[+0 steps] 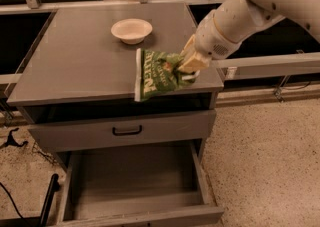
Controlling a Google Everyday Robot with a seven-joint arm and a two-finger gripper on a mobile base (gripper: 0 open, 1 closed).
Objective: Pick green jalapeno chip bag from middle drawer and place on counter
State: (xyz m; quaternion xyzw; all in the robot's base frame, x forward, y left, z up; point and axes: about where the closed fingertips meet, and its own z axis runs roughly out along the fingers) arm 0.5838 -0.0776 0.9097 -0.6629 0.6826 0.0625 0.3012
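Note:
The green jalapeno chip bag [156, 75] hangs in the air over the front right part of the counter [75, 56], its white edge strip on the left. My gripper [189, 66] is shut on the bag's right end, reaching in from the upper right. The bag's lower corner overhangs the counter's front edge. The middle drawer [135, 181] stands pulled open below, its flat grey floor bare. A closed drawer front with a black handle [127, 131] sits between the counter and the open drawer.
A cream bowl [131, 30] stands at the back middle of the counter. My white arm [260, 1] fills the upper right. A railing runs behind the cabinet. Speckled floor lies to the right. Black cables and a dark bar lie at the lower left.

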